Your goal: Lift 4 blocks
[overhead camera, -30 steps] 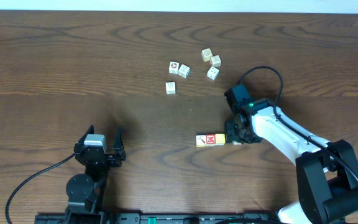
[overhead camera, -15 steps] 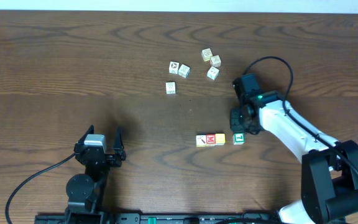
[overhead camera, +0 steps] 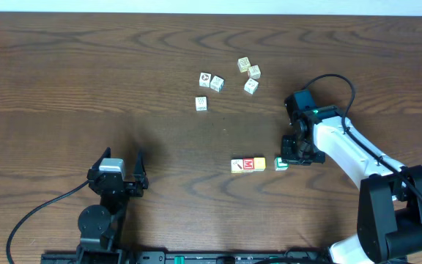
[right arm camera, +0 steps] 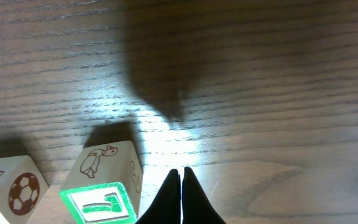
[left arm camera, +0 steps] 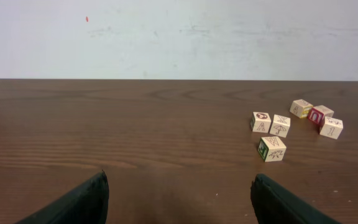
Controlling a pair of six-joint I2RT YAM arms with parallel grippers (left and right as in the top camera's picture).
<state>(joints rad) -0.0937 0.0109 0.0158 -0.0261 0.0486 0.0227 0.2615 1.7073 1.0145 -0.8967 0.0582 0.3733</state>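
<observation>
The blocks (overhead camera: 248, 165) all sit on the desk (overhead camera: 64, 73): the pale yellow block (overhead camera: 237, 166), red block (overhead camera: 248, 164) and yellow block (overhead camera: 259, 163) touch in a row, and the green block (overhead camera: 281, 166) lies just beside the row's right end. The right gripper (right arm camera: 181, 182) is pinched fully closed on nothing, tips just beside the green block. The left gripper (left arm camera: 179, 205) is spread wide, empty, well apart. Pale picture cubes (overhead camera: 217, 83) are scattered farther back.

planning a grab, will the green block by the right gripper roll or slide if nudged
Probably won't roll: the green block is a flat-faced cube resting on the table. Looks like rigid wood, likely light, so a nudge may slide it.
</observation>
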